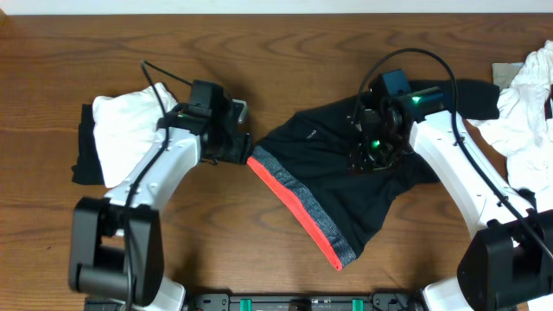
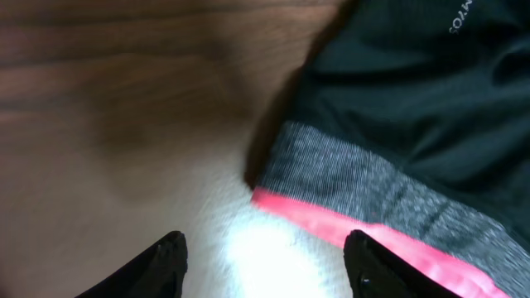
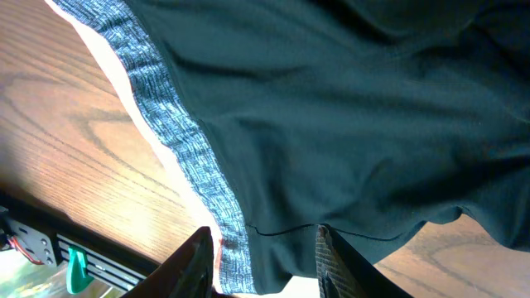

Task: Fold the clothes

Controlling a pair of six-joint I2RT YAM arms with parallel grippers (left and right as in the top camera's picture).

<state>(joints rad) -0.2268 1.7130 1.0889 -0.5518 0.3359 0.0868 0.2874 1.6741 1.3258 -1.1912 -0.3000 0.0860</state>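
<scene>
Long black fabric trousers (image 1: pixel 346 181) lie crumpled and partly spread. Their grey-and-red elastic waistband (image 1: pixel 298 203) runs as a slanted strip along the near-left edge, with the red outermost. Well to the left of the trousers, a plain white garment (image 1: pixel 121 134) sits bunched atop a flat black one (image 1: pixel 84 160). To the right of the trousers, more white cloth (image 1: pixel 527 108) lies heaped.

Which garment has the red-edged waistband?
The black trousers in the centre: their waistband is grey edged in red. The white pile at left and white pile at right are plain.
</scene>
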